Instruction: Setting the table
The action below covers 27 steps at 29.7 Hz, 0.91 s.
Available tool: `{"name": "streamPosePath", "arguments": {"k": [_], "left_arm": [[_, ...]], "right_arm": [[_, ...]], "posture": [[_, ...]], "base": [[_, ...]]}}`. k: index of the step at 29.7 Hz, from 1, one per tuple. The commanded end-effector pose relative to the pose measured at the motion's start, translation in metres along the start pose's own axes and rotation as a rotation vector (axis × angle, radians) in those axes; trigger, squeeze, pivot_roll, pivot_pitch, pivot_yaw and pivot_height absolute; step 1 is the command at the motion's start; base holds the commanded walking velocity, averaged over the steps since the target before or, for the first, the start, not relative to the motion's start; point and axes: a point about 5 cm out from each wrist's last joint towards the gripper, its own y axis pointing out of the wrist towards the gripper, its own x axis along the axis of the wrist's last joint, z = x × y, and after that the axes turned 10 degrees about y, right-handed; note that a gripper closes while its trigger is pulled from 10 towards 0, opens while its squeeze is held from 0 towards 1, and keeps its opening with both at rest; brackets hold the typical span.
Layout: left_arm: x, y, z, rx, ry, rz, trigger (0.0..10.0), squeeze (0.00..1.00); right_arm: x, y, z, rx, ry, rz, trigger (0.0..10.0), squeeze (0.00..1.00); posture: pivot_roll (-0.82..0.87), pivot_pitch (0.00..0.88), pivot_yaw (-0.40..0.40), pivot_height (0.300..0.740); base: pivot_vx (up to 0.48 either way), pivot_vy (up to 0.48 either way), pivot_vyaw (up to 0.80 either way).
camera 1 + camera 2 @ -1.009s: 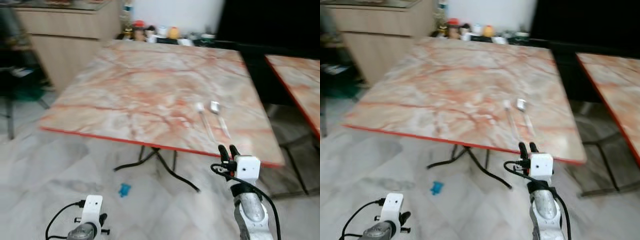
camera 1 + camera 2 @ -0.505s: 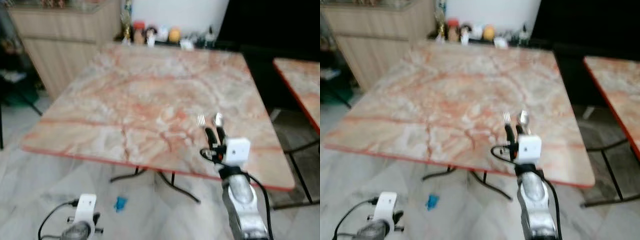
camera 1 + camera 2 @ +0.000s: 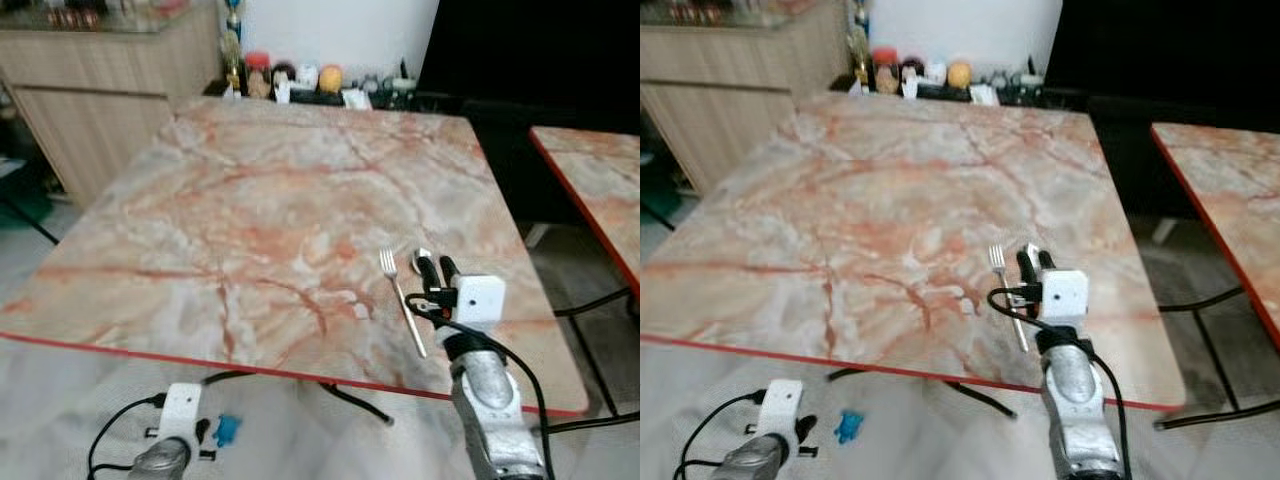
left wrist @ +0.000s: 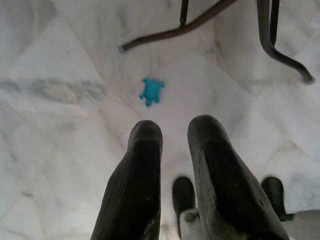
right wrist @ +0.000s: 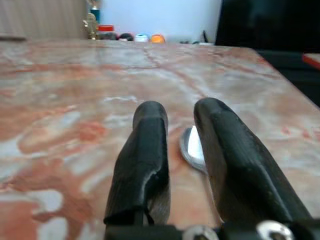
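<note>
**Spoon beneath the right fingers on the marble table**

Marble table (image 3: 260,200) in pink and orange veining, red-edged, fills the head views. Near its front edge, at about 4 o'clock from the tabletop's centre, a fork (image 3: 402,300) lies flat with its tines pointing toward 12 o'clock. Just beside it at 3 o'clock lies a spoon (image 5: 192,146), its bowl showing ahead of the right gripper (image 3: 440,267).

That gripper is held well above the table, its two black fingers (image 5: 145,155) set a narrow gap apart and higher than the spoon; in the right wrist view the bowl shows through the gap, close to the tips. The fingers do not touch the spoon.

Left gripper (image 4: 175,132) hangs idle below the table edge at 7 o'clock, fingers slightly parted with nothing between them, pointing at the pale tiled floor (image 4: 60,150). A small blue object (image 4: 151,91) lies on the floor near the dark table legs (image 4: 200,20).

At the far edge, around 12 o'clock, stand jars and bottles (image 3: 290,78). A second table (image 3: 600,190) sits at 3 o'clock.
</note>
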Motion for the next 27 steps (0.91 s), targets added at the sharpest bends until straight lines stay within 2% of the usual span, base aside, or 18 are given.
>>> {"name": "streamPosePath", "arguments": {"k": [1,14,22,27], "left_arm": [[-0.006,-0.001,0.000,-0.010,0.010,0.023,10.0,0.00],[-0.008,-0.002,0.000,-0.009,0.022,0.032,10.0,0.00],[-0.009,-0.002,0.000,-0.007,0.022,0.032,10.0,0.00],[-0.009,-0.002,-0.002,-0.019,0.021,0.032,10.0,0.00]], "right_arm": [[0.007,0.004,0.004,0.010,0.019,-0.011,10.0,0.00],[0.018,0.024,0.019,0.057,0.019,0.016,10.0,0.00],[0.012,0.022,0.020,0.054,0.012,0.047,10.0,0.00],[0.001,0.015,0.017,0.031,0.000,0.108,10.0,0.00]], "posture": [[0.07,0.000,-0.038,0.740],[0.08,0.000,-0.035,0.740],[0.08,0.000,-0.036,0.740],[0.07,0.000,-0.034,0.740]], "base": [[0.000,0.000,0.00],[0.000,0.000,0.00],[0.092,0.000,0.00],[0.000,0.000,0.00]]}}
